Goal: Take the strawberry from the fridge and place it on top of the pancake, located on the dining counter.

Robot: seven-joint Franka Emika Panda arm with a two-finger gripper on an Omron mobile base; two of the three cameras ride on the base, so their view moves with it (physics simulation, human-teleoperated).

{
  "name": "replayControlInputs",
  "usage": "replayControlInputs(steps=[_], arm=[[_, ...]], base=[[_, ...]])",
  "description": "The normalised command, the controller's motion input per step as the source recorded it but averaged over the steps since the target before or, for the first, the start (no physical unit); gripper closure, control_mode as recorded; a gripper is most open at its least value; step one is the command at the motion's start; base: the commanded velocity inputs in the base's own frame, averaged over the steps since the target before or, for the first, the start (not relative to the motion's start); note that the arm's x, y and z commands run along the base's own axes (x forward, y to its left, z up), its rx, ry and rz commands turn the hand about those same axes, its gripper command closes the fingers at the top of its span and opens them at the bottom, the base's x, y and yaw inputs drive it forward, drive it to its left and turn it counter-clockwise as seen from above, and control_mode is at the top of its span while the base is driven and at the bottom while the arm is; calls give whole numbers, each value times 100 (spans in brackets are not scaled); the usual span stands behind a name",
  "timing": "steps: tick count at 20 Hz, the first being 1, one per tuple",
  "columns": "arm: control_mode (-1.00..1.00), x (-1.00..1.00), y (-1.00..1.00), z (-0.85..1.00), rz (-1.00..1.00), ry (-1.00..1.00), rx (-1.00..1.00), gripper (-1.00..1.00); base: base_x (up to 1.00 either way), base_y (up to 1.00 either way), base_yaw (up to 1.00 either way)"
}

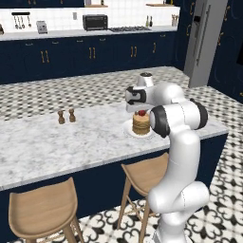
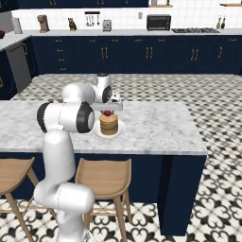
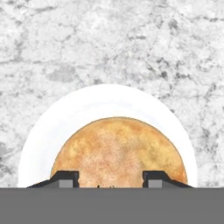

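Left base view shows the fridge (image 1: 205,40) far off at the upper right, tall and grey, its doors shut from what I can make out, well away from where I work. Nearer lies the dining counter (image 1: 71,142), a long slab of white-grey marble on a navy base, with wooden stools (image 1: 45,209) tucked under its near edge. My white arm (image 1: 178,156) rises from the lower right and bends forward over the marble.

On the counter, near its right end, sits a small white plate (image 1: 128,130) bearing the pancake (image 1: 141,124), a short golden-brown stack. From the right base camera the same stack (image 2: 109,124) stands just to the right of my elbow.

My pincer (image 1: 141,108) hangs straight above the stack, pointing down. Looking along my hand, its two dark tips (image 3: 66,178) stand apart, one at each side of the round brown pancake (image 3: 118,148), with the plate's white rim (image 3: 43,131) curving around it and bare marble beyond.

Two small brown shakers (image 1: 66,116) stand side by side on the marble, well to the left of the plate.

The strawberry (image 1: 141,113) is tiny and bright red, sitting at the top of the stack directly beneath my pincer; the right base camera shows it (image 2: 107,113) there too. Whether my tips are pressing its sides or stand clear of it, I cannot tell.
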Motion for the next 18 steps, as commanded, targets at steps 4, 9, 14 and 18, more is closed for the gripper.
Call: replayControlInputs(steps=[4,9,14,18], arm=[[-100,0,1,-16,0,0,0,-100],[-100,0,0,-5,0,0,0,-100],[-100,0,0,1,0,0,0,-100],[-100,-6,1,37,1,0,-2,-100]], base=[[0,0,0],[0,0,0],[0,0,0],[0,0,0]])
